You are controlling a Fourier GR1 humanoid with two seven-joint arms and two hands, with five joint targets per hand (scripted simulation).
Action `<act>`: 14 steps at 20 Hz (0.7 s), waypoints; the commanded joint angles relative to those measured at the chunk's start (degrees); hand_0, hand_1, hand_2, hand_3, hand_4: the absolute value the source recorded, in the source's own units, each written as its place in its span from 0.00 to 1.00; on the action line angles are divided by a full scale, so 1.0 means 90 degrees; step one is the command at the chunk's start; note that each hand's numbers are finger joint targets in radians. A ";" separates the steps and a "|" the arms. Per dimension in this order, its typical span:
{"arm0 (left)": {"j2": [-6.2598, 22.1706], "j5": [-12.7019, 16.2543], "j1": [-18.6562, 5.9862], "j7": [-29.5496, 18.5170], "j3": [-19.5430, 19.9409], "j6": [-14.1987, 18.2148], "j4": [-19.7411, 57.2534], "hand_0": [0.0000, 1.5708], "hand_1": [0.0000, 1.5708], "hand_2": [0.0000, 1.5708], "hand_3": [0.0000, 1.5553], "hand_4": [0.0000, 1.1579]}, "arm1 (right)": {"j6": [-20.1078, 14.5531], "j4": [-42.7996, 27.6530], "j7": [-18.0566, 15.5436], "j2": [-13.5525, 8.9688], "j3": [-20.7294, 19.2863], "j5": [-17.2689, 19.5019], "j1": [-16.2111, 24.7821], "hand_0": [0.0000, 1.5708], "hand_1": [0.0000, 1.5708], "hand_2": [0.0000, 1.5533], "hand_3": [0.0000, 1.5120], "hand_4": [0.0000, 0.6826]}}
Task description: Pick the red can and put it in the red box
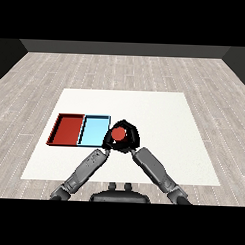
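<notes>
While both black hands meet just right of the light blue tray [94, 131], the red can [118, 134] sits between them. The right hand [132, 139] curls its fingers over and around the can from the right side. The left hand [109, 140] is pressed against the can's left side, and its fingers look bent too, but I cannot tell if they really wrap the can. Only the can's round red top shows, ringed by black fingers. It is just beside the blue tray's right edge. The red tray [67, 128] touches the blue one on its left, apart from the can. Both trays lie on the white table [159, 116].
</notes>
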 commanded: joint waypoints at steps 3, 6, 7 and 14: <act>-0.0216 0.0501 -0.0617 -0.0107 -0.0402 0.0464 0.0776 1.00 1.00 0.98 0.94 0.88 | -0.0291 0.0367 -0.0291 0.0139 0.0472 -0.0377 -0.0279 0.93 0.93 0.93 0.92 0.81; -0.0158 -0.0349 -0.0503 0.0534 0.0126 0.0216 0.0396 1.00 1.00 0.94 0.86 0.77 | 0.0351 0.0456 -0.0217 0.0139 -0.0191 -0.0337 -0.0395 0.94 0.94 0.92 0.92 0.82; -0.0090 -0.0298 0.0193 0.0267 0.0104 0.0058 -0.0153 1.00 1.00 0.92 0.84 0.76 | 0.0001 0.0137 -0.0217 0.0139 0.0199 -0.0193 -0.0091 0.94 0.94 0.93 0.92 0.82; -0.0214 -0.0024 -0.0185 0.0111 -0.0183 0.0710 0.0146 1.00 1.00 0.97 0.92 0.76 | -0.0076 -0.0607 0.0262 -0.0008 0.0115 0.0048 -0.0003 0.96 0.96 0.94 0.92 0.80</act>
